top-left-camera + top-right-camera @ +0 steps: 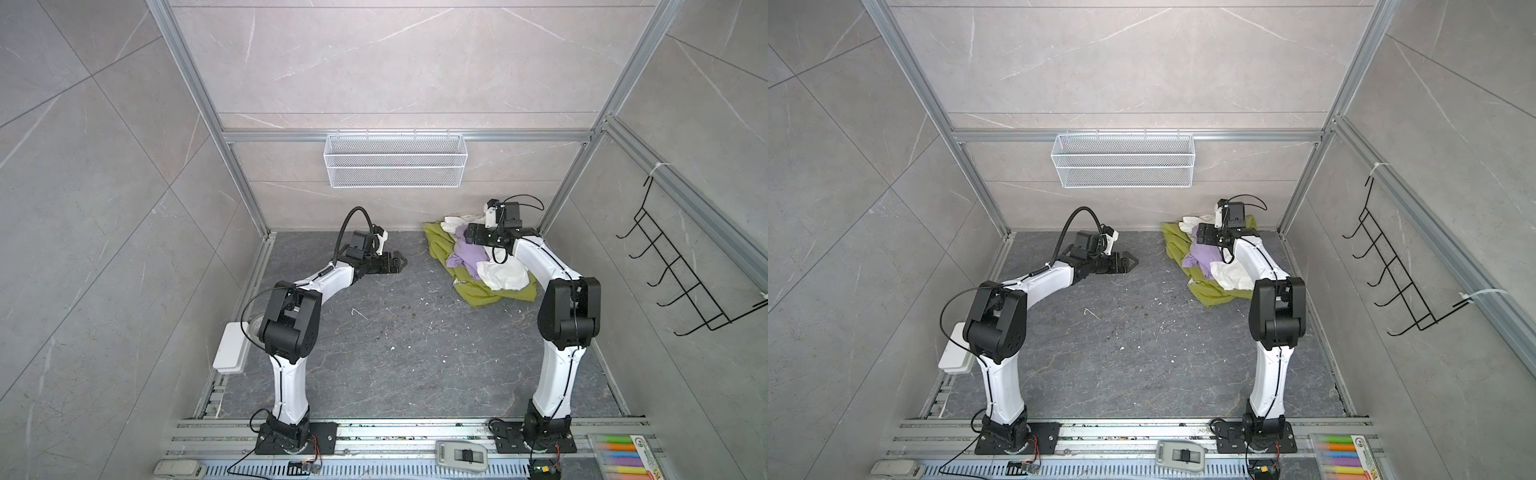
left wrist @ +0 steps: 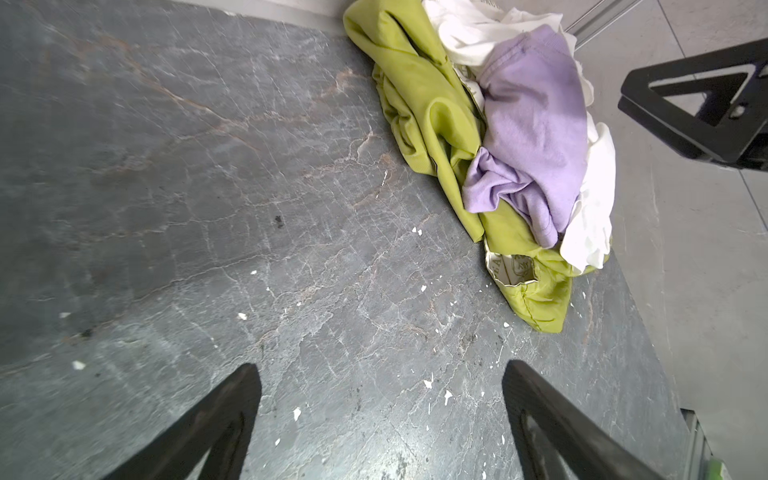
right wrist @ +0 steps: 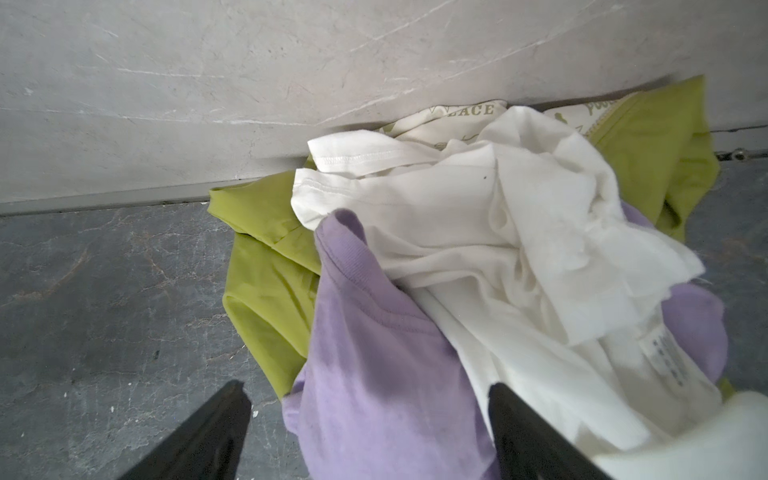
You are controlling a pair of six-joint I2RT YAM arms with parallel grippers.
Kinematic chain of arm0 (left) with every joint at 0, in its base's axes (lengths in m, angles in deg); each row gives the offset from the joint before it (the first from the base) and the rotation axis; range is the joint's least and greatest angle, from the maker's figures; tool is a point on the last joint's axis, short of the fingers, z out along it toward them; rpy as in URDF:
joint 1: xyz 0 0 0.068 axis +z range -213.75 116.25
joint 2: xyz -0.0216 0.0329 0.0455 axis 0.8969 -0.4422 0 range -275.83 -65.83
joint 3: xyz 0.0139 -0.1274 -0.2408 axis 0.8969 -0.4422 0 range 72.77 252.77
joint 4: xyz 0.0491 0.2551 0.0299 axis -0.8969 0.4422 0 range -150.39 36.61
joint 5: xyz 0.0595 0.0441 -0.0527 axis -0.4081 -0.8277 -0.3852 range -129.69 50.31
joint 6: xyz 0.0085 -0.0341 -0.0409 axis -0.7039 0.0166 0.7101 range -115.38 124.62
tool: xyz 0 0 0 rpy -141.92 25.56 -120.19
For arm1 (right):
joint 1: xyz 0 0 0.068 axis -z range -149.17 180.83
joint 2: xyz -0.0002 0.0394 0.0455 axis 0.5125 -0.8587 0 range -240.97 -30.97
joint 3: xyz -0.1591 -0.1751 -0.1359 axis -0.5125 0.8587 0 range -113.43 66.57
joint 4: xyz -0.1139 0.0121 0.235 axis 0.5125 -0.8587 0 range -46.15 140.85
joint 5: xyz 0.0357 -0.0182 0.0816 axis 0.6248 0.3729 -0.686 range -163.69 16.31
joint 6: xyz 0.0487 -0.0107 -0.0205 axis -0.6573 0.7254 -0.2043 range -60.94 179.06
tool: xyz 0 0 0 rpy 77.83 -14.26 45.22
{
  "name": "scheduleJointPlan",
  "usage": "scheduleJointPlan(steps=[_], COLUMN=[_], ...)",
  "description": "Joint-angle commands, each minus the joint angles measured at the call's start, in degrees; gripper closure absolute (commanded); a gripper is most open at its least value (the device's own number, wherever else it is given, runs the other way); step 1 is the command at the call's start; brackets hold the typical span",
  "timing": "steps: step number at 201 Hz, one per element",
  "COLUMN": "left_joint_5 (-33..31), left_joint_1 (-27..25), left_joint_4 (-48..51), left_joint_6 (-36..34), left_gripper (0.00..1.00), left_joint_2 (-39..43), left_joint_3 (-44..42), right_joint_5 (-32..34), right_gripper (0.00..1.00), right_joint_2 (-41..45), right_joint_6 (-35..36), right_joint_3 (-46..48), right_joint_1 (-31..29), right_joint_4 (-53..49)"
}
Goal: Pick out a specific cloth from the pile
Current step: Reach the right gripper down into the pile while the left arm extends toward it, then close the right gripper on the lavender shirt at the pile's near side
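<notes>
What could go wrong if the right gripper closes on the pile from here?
The white cloth overlaps the lavender cloth right beside one finger of the right gripper, so closing may pinch both. The lavender cloth also rests on the olive-green cloth; lifting could drag the pile along. The left gripper is open, away from the pile, so nothing pins it.

Left arm (image 1: 296,388) and right arm (image 1: 555,384) are both wearing white link shells with chunky black joint blocks. Thin black cables (image 1: 281,386) are running down the links, and a thick black hose (image 1: 352,217) is arching off the left one. Black base plates (image 1: 326,434) are showing screws. Left gripper (image 1: 401,262) and right gripper (image 3: 370,415) are showing black triangular fingers (image 2: 224,419) with cut-outs. White wrist cameras (image 1: 491,216) are riding on top.
</notes>
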Motion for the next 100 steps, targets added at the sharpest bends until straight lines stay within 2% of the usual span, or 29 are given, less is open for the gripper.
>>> scheduleJointPlan(steps=[1,65,100], left_joint_5=[3.3,3.7,3.8], left_joint_1=[0.0,0.0,0.0], left_joint_4=[-2.8,-3.6,-3.9], left_joint_6=[1.7,2.4,2.6], left_gripper=[0.06,0.08,0.08], left_joint_2=[-1.2,-2.2,-2.3], left_joint_3=[2.3,2.3,2.1], right_joint_5=[-2.5,-1.6,-2.1], right_gripper=[0.17,0.31,0.47], right_joint_2=[-4.0,-11.3,-15.2], right_joint_6=[0.1,-0.4,-0.9], right_joint_3=[-5.8,-16.2,-22.1], right_joint_1=[-0.3,-1.3,-1.5], right_joint_4=[-3.7,-9.0,-12.8])
